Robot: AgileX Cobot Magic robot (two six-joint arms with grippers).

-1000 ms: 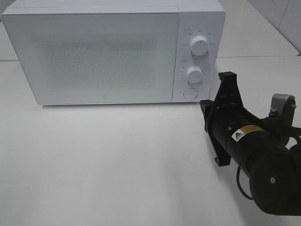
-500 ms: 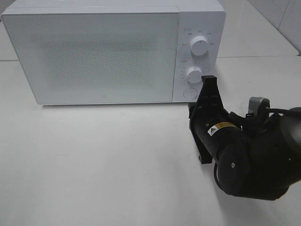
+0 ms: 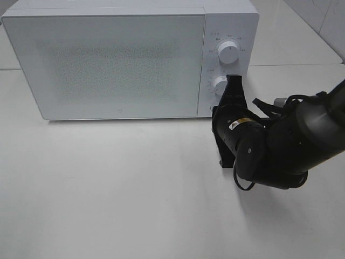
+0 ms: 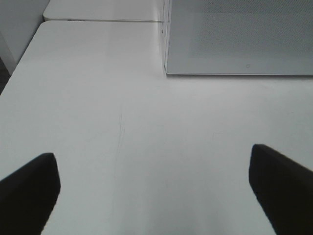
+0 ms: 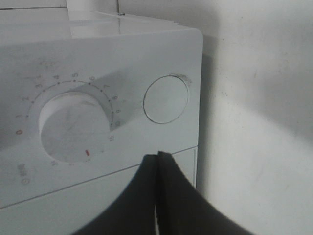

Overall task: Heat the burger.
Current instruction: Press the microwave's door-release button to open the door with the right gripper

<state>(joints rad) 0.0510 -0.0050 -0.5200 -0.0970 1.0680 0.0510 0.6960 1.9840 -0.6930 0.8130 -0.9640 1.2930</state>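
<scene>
Finds the right tool (image 3: 233,81) pinched shut close before the microwave (image 3: 118,65) panel, between lower dial (image 5: 73,127) and round button (image 5: 166,99), sees the left tool (image 4: 151,164) spread wide above the counter (image 4: 146,98), and cannot tell where the burger is.
</scene>
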